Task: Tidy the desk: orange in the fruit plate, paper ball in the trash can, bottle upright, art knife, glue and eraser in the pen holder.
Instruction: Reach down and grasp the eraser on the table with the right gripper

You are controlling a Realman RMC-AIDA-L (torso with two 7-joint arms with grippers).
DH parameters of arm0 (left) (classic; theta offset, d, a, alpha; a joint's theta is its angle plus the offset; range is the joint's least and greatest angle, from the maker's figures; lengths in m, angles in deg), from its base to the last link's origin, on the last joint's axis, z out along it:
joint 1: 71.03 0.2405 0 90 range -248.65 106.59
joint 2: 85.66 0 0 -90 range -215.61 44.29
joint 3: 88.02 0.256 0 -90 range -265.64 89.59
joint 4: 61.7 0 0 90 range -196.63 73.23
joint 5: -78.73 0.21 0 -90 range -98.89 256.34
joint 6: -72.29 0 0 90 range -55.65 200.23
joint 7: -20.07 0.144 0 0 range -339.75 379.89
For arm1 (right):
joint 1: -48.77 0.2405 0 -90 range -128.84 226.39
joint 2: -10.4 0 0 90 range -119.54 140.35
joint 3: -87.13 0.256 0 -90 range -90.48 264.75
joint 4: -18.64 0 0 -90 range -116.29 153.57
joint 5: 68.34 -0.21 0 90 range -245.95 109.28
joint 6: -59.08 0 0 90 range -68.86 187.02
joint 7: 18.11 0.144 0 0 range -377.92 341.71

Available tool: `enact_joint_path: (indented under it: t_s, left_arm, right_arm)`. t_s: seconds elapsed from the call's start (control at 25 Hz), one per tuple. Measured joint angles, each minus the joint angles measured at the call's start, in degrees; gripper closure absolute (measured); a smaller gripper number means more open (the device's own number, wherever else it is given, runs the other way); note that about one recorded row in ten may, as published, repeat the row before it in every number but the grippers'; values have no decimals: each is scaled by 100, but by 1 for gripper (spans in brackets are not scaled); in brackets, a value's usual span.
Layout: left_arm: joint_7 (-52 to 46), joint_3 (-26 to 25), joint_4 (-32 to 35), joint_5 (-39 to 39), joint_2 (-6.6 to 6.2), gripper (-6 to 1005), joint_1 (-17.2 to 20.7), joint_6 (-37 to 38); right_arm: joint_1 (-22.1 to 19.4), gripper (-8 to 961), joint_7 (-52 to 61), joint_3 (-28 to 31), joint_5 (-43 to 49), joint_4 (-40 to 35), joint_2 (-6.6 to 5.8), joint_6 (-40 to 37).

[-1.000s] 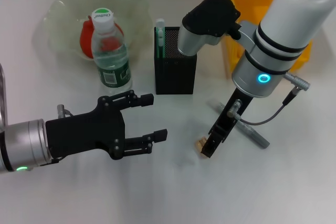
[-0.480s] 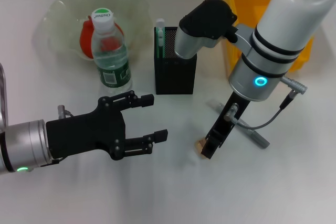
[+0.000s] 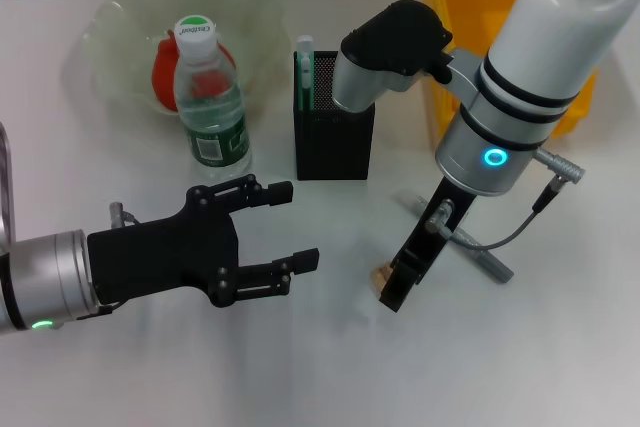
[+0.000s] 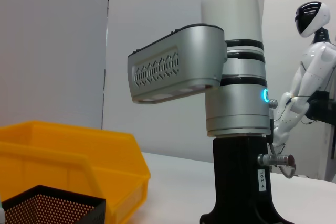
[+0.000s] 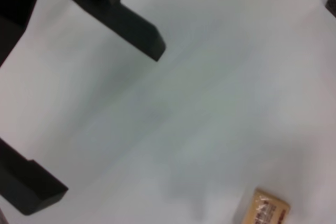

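The right gripper (image 3: 392,292) points down at the desk (image 3: 520,367) in front of the pen holder (image 3: 334,137), its tip just beside the eraser (image 3: 379,272), which lies flat on the white surface on the side of the holder away from the fruit plate (image 3: 120,17). In the right wrist view the two black fingers (image 5: 134,27) stand spread wide over bare desk, and the eraser (image 5: 265,211) sits off toward one edge of that picture rather than between them, so the main risk is a close on nothing, or a fingertip landing on the block and skidding it away. It looks low and small, so if the tips stop short of the surface it could squirt out sideways. The glue (image 3: 478,252) lies just behind the gripper, farther from the holder, partly hidden by the arm and its cable; a careless sweep could roll it. I cannot be sure from the head view whether the tip already touches the eraser. The art knife (image 3: 305,72) already stands in the pen holder, the orange (image 3: 170,67) sits in the fruit plate, and the bottle (image 3: 210,102) stands upright between plate and holder. The left gripper (image 3: 285,227) hangs open in front of the bottle, well apart from the eraser. The trash can (image 3: 470,7) stands beyond the holder; the paper ball is not in view.
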State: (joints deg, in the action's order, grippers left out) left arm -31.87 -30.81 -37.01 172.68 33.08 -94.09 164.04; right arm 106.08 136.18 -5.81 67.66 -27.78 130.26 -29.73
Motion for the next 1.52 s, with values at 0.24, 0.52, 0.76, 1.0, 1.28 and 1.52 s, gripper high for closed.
enact_joint_path:
  t_s: [0.24, 0.52, 0.76, 1.0, 1.28, 1.52]
  left_arm:
    - [0, 0, 0, 0, 0, 215, 18, 5]
    - [4, 0, 0, 0, 0, 215, 29, 4]
    - [61, 0, -9, 0, 0, 215, 31, 0]
    - [62, 0, -9, 9, 0, 215, 30, 0]
    - [62, 0, -9, 14, 0, 215, 30, 0]
    - [61, 0, -9, 13, 0, 215, 23, -6]
  right_arm:
    - [14, 431, 90, 13, 12, 36, -7, 59]
    - [95, 405, 208, -15, 22, 242, 4, 258]
    - [124, 411, 209, -65, 7, 364, 3, 412]
    - [156, 417, 209, -93, -11, 480, 2, 532]
    - [189, 425, 209, -123, -18, 481, 2, 539]
    - [226, 431, 209, -206, -133, 485, 2, 544]
